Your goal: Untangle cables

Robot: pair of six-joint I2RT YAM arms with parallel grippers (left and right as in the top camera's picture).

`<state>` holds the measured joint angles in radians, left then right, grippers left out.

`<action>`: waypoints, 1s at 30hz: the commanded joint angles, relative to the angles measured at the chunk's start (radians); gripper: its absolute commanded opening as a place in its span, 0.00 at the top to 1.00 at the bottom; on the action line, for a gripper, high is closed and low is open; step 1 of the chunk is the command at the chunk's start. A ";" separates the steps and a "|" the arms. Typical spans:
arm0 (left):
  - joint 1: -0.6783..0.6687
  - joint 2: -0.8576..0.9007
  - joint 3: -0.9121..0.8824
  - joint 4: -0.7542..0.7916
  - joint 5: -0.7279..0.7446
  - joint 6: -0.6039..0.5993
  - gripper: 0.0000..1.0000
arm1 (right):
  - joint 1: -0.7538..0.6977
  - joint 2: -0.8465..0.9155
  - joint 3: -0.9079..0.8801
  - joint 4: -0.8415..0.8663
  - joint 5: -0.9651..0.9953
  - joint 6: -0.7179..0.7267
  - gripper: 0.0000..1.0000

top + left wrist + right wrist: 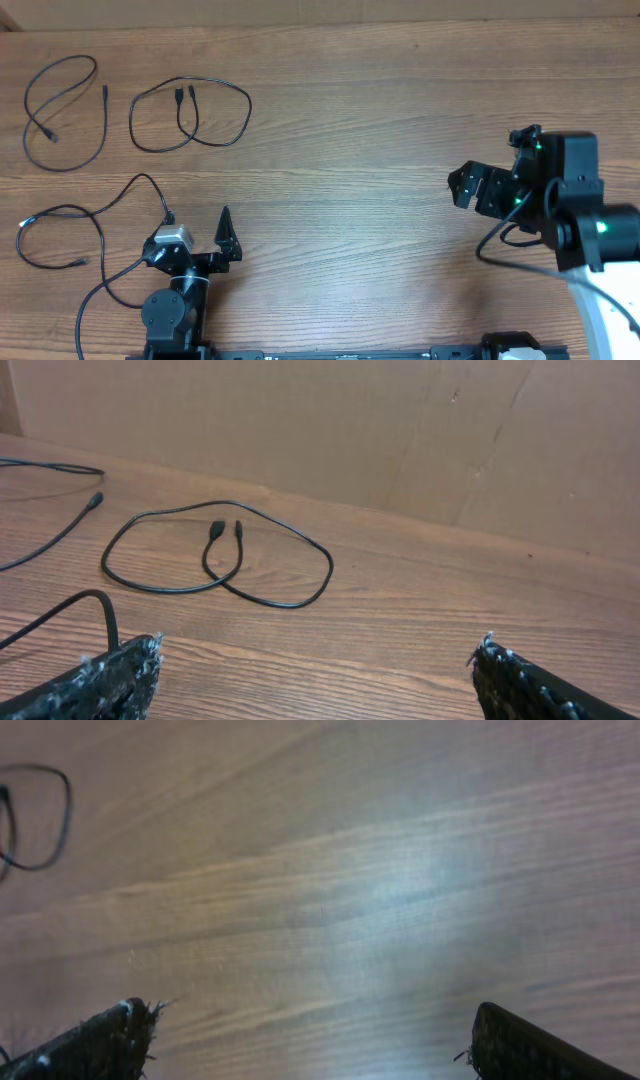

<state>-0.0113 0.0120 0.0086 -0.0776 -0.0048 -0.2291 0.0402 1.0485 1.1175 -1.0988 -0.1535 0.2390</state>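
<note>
On table left side | three cables | each lying separate

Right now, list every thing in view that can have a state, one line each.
thin black cable at far left: loosely looped, lying apart from the others.
thin black cable in the middle: crossed over itself, plugs side by side, clear of the others.
thin black cable at front left: loose curve, separate, one end near the left gripper.
left gripper: open, empty.
right gripper: open, empty, over bare wood.
</note>
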 commanded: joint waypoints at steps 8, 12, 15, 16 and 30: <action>0.008 -0.008 -0.003 0.000 -0.006 0.027 0.00 | -0.001 -0.253 -0.320 0.483 -0.062 -0.002 0.00; 0.008 -0.008 -0.003 0.000 -0.006 0.027 0.00 | -0.001 -0.341 -0.455 0.723 -0.061 -0.002 0.00; 0.008 -0.008 -0.003 0.000 -0.006 0.027 0.00 | -0.002 -0.420 -0.576 0.923 -0.062 -0.002 0.00; 0.008 -0.008 -0.003 0.000 -0.006 0.027 0.00 | -0.002 -0.444 -0.613 0.973 -0.062 -0.002 0.00; 0.008 -0.008 -0.003 0.000 -0.006 0.027 0.00 | -0.003 -0.754 -1.114 1.511 -0.056 -0.014 0.00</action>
<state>-0.0109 0.0120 0.0086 -0.0784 -0.0051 -0.2287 0.0399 0.3424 0.0628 0.3752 -0.2108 0.2333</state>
